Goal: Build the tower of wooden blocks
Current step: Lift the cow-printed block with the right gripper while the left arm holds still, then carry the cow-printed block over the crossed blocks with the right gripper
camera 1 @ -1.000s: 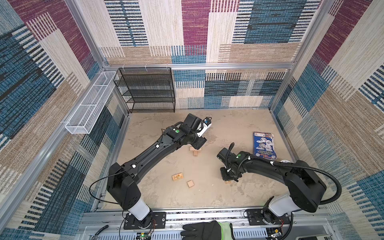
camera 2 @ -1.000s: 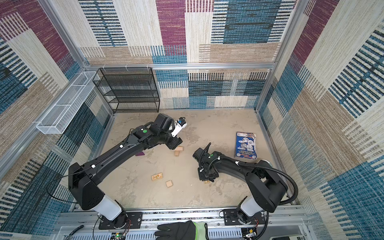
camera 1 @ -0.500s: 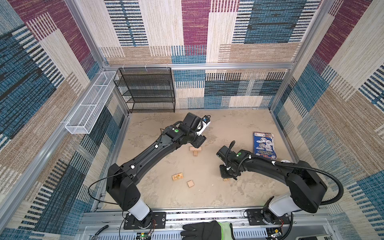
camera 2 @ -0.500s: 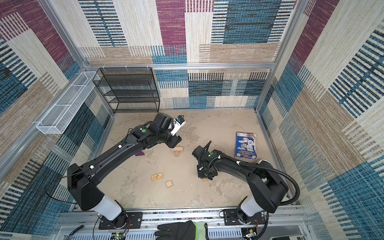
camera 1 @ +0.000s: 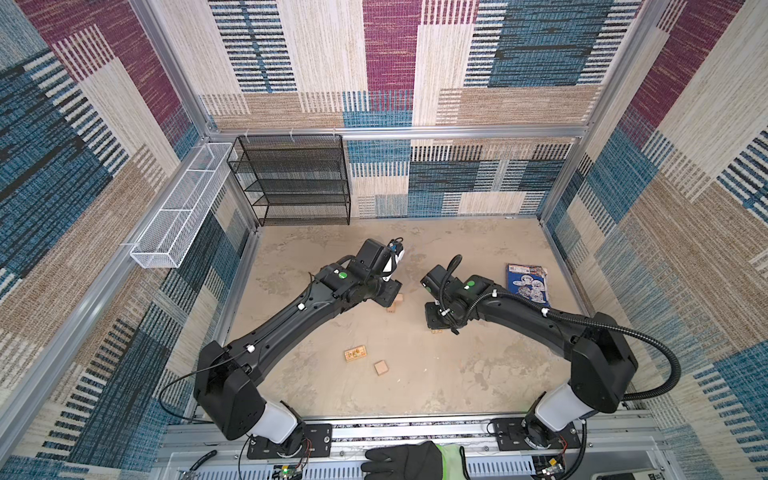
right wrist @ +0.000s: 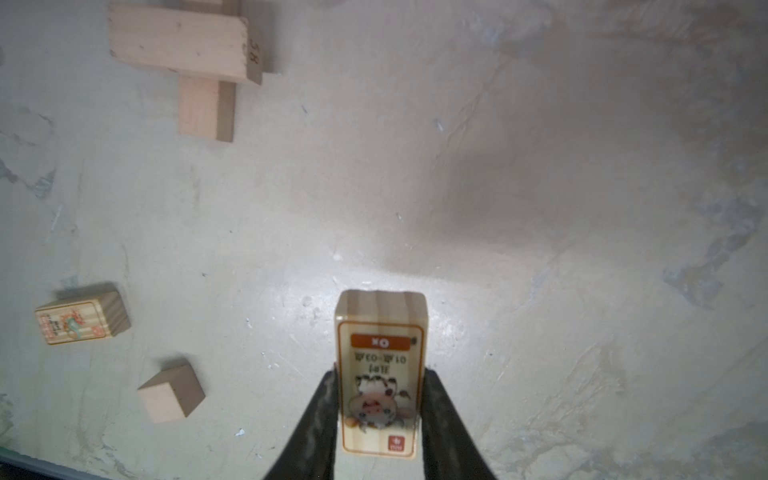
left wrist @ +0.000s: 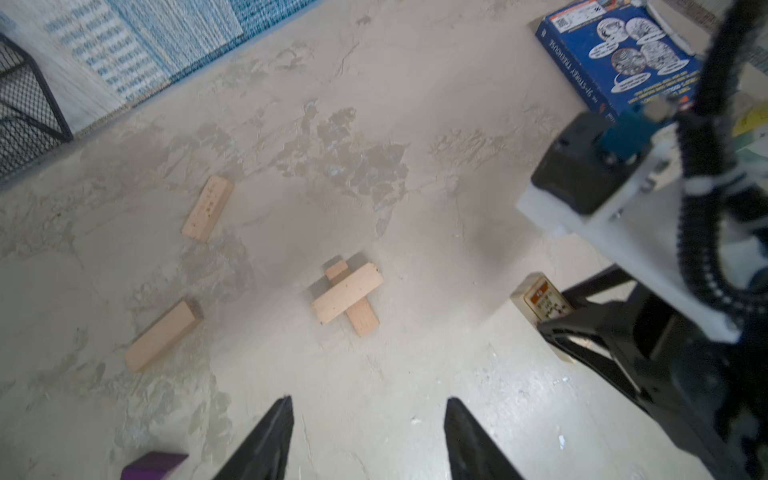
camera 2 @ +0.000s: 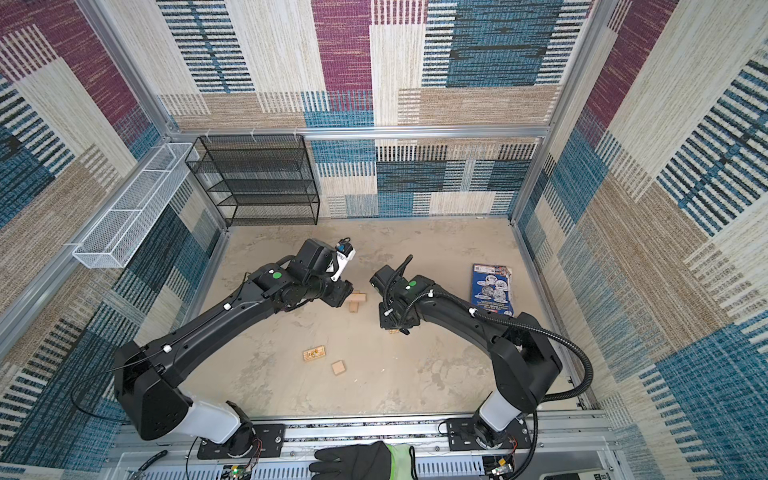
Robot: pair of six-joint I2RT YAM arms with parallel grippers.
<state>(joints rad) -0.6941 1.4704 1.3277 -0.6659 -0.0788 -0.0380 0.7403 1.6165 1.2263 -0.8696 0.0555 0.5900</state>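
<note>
Two-brick tower: plain bricks crossed on the counter; straight ahead of the left gripper, well clear of it; ahead and off to one side of the right gripper.
Left gripper: half parted, nothing between the fingers.
Right gripper: clamped on the long sides of the ox-printed block; contact with the counter not discernible.
Left wrist view alone: far loose brick and near loose brick, off to one side of the left gripper; purple wedge close beside a finger.
Right wrist view alone: handwritten number on the tower's upper brick end; ox picture on the held block.
Top views and right wrist view: second printed block and cube, near each other, behind both grippers toward the arm bases.
Blue booklet: outward of the right gripper, apart.
</note>
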